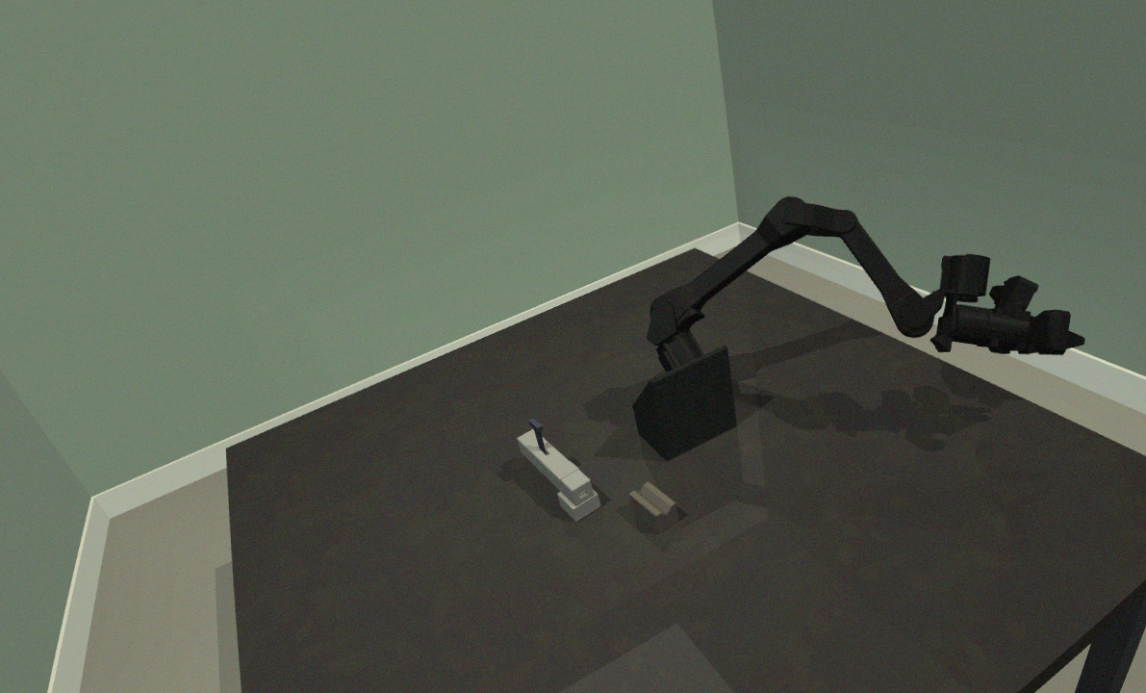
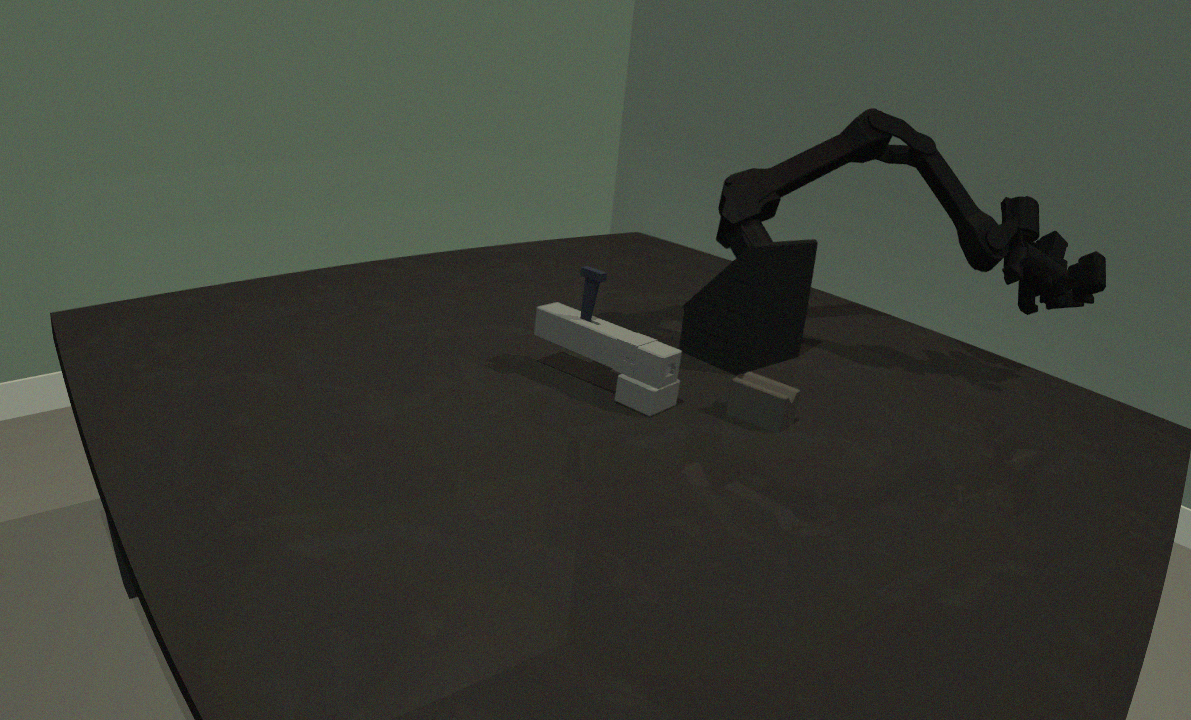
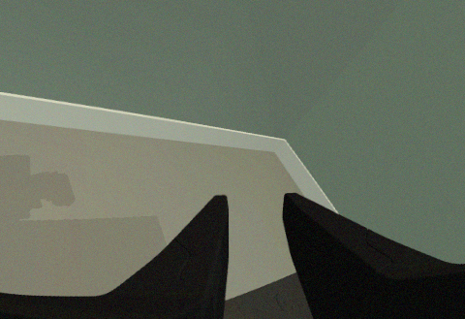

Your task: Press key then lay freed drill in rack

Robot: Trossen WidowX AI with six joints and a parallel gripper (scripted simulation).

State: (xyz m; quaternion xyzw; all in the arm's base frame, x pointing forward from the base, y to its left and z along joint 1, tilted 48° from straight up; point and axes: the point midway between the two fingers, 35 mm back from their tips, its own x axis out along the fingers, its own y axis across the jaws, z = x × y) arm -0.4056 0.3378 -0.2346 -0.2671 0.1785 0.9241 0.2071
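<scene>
A dark blue T-topped key [image 1: 540, 437] [image 2: 589, 295] stands upright out of the top of a long white housing [image 1: 552, 462] [image 2: 595, 342]. The housing rests on a small white foot block [image 1: 580, 508] [image 2: 646, 396] at one end. Its end face shows a small detail, but I cannot make out the drill. The rack [image 1: 654, 502] [image 2: 762, 402], a beige block with a groove along its top, stands beside the housing. My gripper [image 1: 1076, 339] [image 2: 1084, 288] [image 3: 255, 206] is far off to the right, in the air. Its fingers stand a little apart with nothing between them.
The dark table [image 1: 387, 585] [image 2: 384, 501] carries these things. My arm's black base block [image 1: 688, 409] [image 2: 747, 308] stands behind the rack. The wrist view shows the floor [image 3: 121, 178], a wall [image 3: 194, 43] and a table corner [image 3: 266, 297].
</scene>
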